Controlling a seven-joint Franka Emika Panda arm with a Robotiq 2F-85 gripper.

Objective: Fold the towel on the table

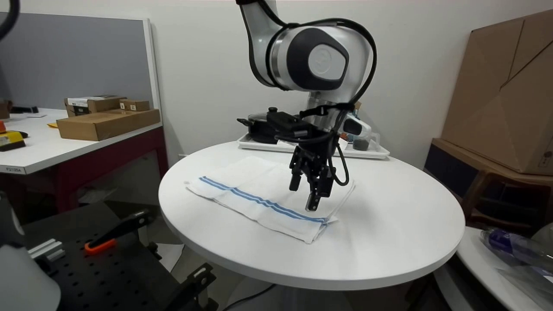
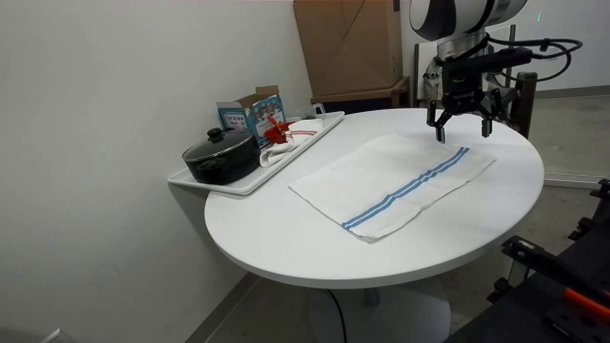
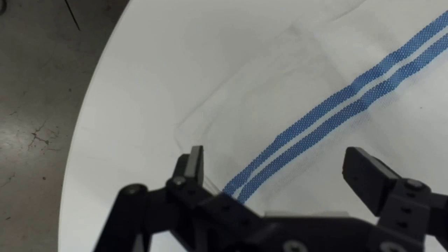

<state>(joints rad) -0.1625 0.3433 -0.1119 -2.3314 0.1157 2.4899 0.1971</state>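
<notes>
black jointed two-finger gripper (image 1: 303, 194), in an exterior view: jaws stand wide apart, suspended from the white and dark-grey robot arm (image 1: 322, 60). below them, the thin white rectangular cloth towel (image 1: 259, 183) with paired blue stripes lies flat on the large round white table (image 1: 397, 224), one corner pointing toward the surface's front edge.

in an exterior view, the shallow white rectangular tray (image 2: 257, 176) projects past the surface's left edge and carries the round black lidded pot (image 2: 221, 166). the towel occupies the middle of the surface, its striped side facing the edge opposite the tray.

in the wrist view, the fingers (image 3: 365, 175) are parted, with the stripes between them. one towel corner lies near a fingertip; the surface's curved edge passes along the left, above grey floor (image 3: 31, 98).
</notes>
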